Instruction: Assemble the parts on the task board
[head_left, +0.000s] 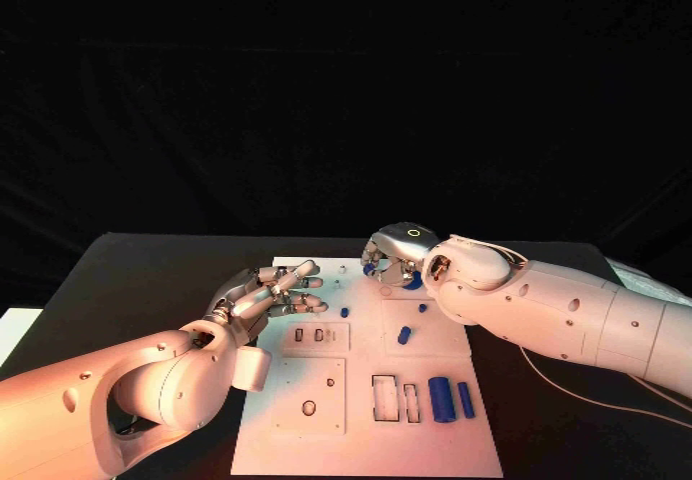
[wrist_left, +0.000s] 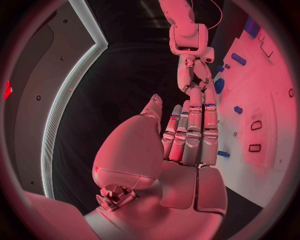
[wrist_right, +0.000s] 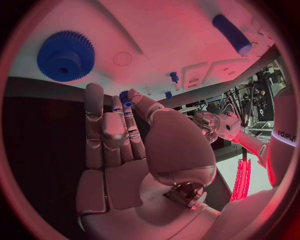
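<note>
We find the left hand (head_left: 274, 291) spread, holding nothing, above the task board's (head_left: 281, 420) left edge. The right hand (wrist_right: 125, 130) pinches a small blue part (wrist_right: 125, 98) near the gear (wrist_right: 65, 55).

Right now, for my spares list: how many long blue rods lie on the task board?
2. Both lie side by side on the near right part of the task board: a thick rod and a thin rod beside it. The right hand may hide others.

A black table (head_left: 137, 270) stands before a dark backdrop (head_left: 346, 110). A thin cable (head_left: 555, 385) lies on its right side.
</note>
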